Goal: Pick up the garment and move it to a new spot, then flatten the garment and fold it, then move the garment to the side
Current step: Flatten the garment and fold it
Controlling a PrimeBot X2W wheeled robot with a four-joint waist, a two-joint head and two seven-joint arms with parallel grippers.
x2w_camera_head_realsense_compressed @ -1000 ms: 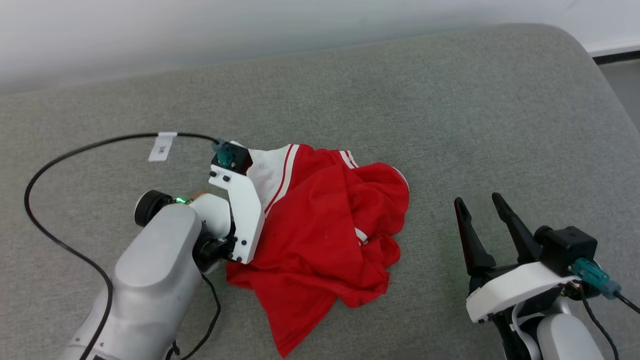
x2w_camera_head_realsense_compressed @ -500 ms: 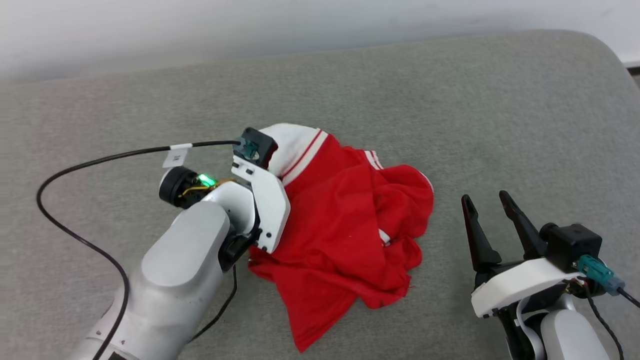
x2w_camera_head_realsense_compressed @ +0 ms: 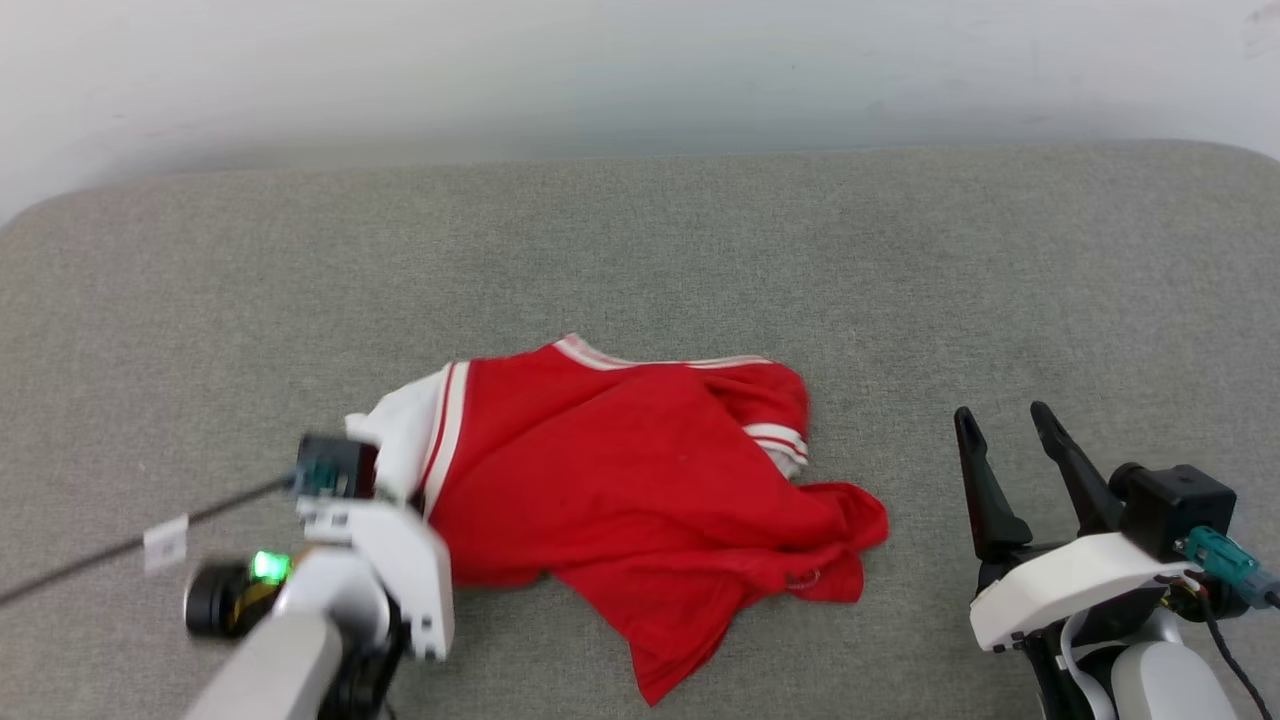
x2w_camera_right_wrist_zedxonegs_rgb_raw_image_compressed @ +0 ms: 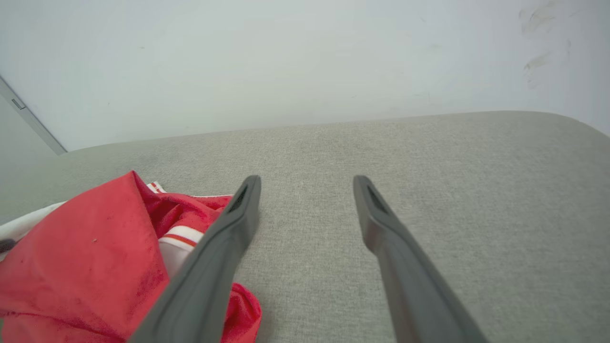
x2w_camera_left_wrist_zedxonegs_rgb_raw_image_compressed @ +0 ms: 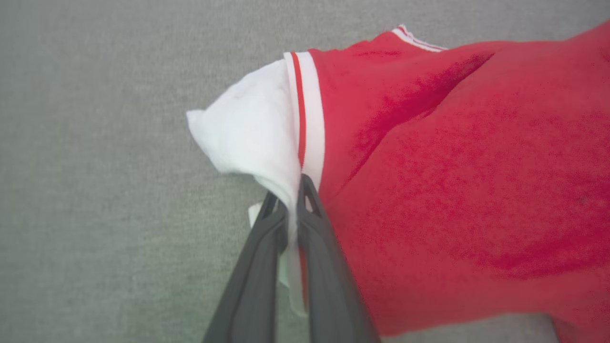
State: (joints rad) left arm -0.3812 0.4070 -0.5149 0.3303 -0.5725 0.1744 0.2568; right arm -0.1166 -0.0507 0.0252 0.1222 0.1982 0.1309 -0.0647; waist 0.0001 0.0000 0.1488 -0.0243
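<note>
Though rumpled, thin red garment [x2w_camera_head_realsense_compressed: 620, 480]

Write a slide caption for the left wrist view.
Left end effector shut on the garment by its white sleeve, over grey surface.

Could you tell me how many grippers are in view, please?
2: the left gripper pinches the white sleeve of the shirt; the right gripper stands open right of it, apart.

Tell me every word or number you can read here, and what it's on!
Nothing here can be read.
White tag on the black cable: too blurred to read.
Red shirt: no letters or numbers show on the parts in view.
</note>
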